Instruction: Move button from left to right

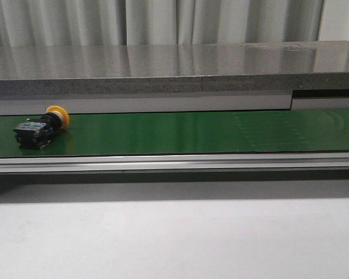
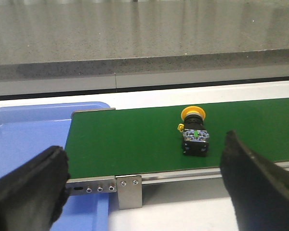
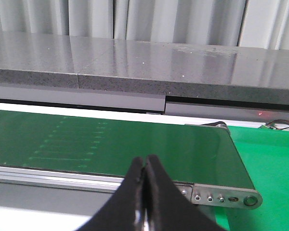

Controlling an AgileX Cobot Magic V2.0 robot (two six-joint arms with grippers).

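One button (image 1: 42, 127) was present, lying on its side on the left part of the green belt (image 1: 192, 132), well in from its end. Its round yellow head pointed toward the far side; its black body pointed toward the near edge. One belt was counted, running left to right with a metal rail (image 1: 174, 163) along its near edge. One grey counter (image 1: 163, 70) stood behind it, and one blue tray (image 2: 24, 139) sat just beyond the belt's left end.

The left gripper (image 2: 144, 192) was above the near edge of the belt, its jaws spread wide and empty, the button lying farther on between the two black fingers (image 2: 29, 187), apart from both.

The right gripper (image 3: 145, 192) was near the belt's right end, its jaws clenched together on nothing.
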